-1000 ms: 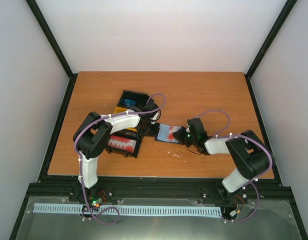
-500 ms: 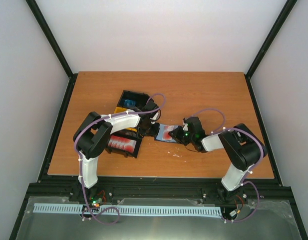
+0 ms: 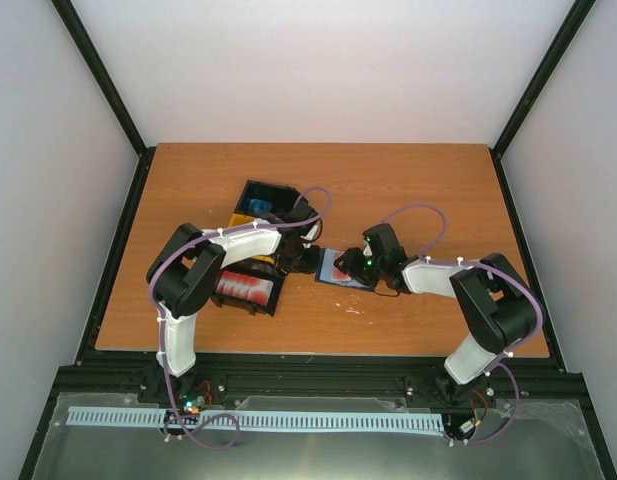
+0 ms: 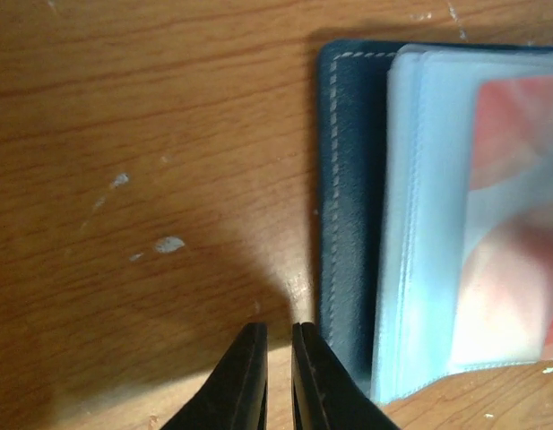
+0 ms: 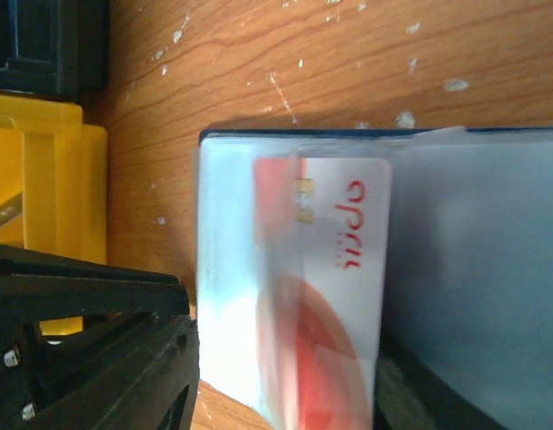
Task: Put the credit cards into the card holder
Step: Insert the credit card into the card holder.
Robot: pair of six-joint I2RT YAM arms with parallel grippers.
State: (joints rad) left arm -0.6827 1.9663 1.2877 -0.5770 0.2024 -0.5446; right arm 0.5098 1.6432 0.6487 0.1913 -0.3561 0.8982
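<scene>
**Top and wrist views.** The card holder (image 3: 344,268) lay open and flat on the table (image 3: 418,190), its lighter inside facing up, and serves as the reference here. My left gripper (image 4: 278,345) was low over the wood just beside the holder's stitched dark blue edge. Its two fingers were together but for a thin slit, with nothing between them. My right gripper (image 3: 360,263) sat over the holder from the opposite side. Its fingertips were apart. One credit card (image 5: 334,287), red and white, lay on the holder among its clear sleeves (image 4: 410,224); I could not tell whether it was fully inside a pocket. The other credit cards (image 3: 243,288) lay in a black bin (image 3: 280,285) beyond the left gripper from the holder. A yellow bin (image 5: 43,197) stood near the holder on that same side.
</scene>
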